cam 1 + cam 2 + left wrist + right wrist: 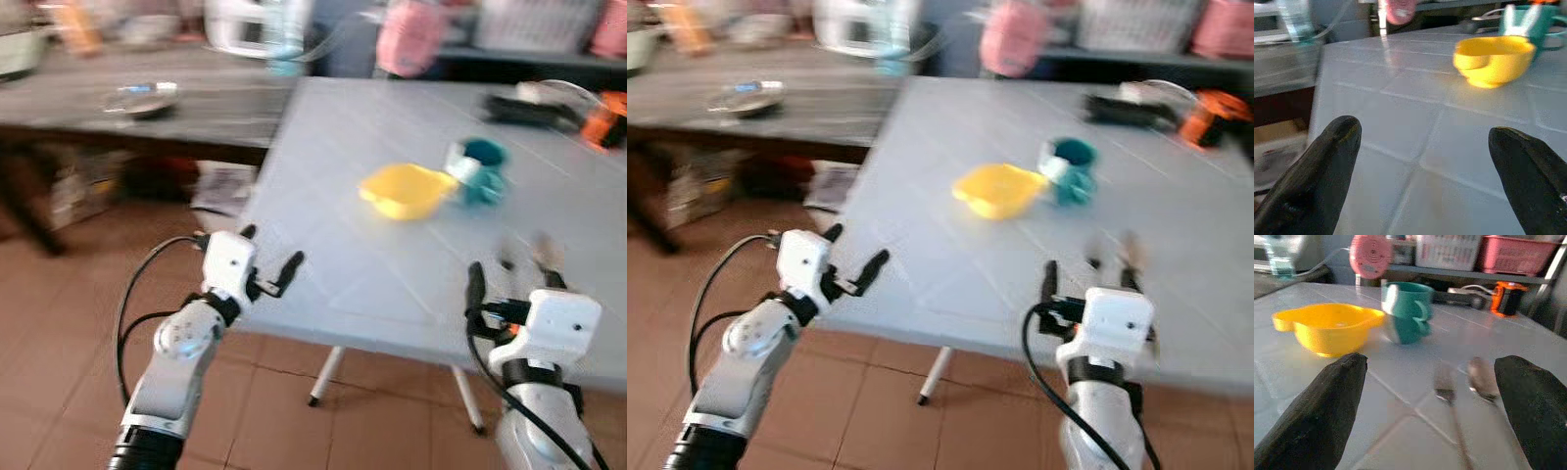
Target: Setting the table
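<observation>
Directly ahead of my right gripper [1432, 406], fingers spread wide, lie the fork [1447, 391] and spoon [1483, 382], handles toward it, near the table [343, 196] edge; right arm nearer. My left gripper [1425, 161], also wide, is empty.

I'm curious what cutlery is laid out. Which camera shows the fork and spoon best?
The right wrist view: the fork and spoon lie close ahead on the table, side by side, though blurred. In both eye views they are faint smears. The left wrist view looks towards the yellow bowl.
</observation>
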Tool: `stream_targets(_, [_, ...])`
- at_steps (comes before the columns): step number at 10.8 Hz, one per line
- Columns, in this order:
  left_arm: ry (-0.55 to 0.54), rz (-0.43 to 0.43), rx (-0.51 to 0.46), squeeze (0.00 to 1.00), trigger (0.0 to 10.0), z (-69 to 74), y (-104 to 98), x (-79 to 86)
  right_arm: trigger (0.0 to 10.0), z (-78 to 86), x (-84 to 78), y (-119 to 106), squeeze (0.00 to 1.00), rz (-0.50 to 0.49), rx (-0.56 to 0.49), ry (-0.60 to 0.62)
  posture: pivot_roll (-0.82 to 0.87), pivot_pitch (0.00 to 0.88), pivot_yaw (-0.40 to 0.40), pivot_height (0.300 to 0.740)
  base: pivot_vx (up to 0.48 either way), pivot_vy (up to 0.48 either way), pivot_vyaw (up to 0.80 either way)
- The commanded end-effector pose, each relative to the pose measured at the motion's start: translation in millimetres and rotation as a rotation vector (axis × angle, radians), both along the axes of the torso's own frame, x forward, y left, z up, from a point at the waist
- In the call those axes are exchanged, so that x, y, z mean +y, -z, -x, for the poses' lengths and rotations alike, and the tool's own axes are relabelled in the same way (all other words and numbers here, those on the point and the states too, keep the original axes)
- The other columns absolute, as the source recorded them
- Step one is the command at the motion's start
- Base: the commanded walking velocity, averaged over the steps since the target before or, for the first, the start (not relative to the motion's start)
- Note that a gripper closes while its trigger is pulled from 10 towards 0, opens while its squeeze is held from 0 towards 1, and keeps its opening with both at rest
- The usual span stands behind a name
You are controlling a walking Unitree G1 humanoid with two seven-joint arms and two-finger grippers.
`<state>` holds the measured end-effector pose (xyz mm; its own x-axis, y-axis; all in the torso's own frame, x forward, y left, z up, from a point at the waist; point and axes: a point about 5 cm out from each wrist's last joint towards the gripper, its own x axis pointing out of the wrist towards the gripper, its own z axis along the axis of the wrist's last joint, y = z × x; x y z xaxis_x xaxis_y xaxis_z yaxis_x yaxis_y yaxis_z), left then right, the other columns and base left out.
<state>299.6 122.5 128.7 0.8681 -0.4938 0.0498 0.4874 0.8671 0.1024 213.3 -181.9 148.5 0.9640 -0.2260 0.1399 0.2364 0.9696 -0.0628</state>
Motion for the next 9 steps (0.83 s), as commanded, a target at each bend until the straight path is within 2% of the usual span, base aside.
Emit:
stream_targets(1, [-0.011, -0.001, 0.009, 0.00, 10.0, 0.1, 0.5, 1.7, 10.0, 1.6, 0.2, -5.4, 0.00, 0.003, -0.019, -0.004, 0.08, 0.104, 0.020, 0.740, 0.000, 0.000, 0.00])
stream_targets(3, [-0.033, -0.003, 0.012, 0.00, 10.0, -0.3, 1.7, 3.4, 10.0, 0.6, -0.1, -5.9, 0.00, 0.010, -0.018, -0.010, 0.09, 0.107, 0.012, 0.740, 0.000, 0.000, 0.00])
stream_targets(9, [-0.028, -0.003, 0.022, 0.00, 10.0, 0.2, 2.9, 1.7, 10.0, -0.8, 2.5, -7.0, 0.00, 0.015, -0.022, -0.027, 0.09, 0.102, 0.011, 0.740, 0.000, -0.342, 0.00])
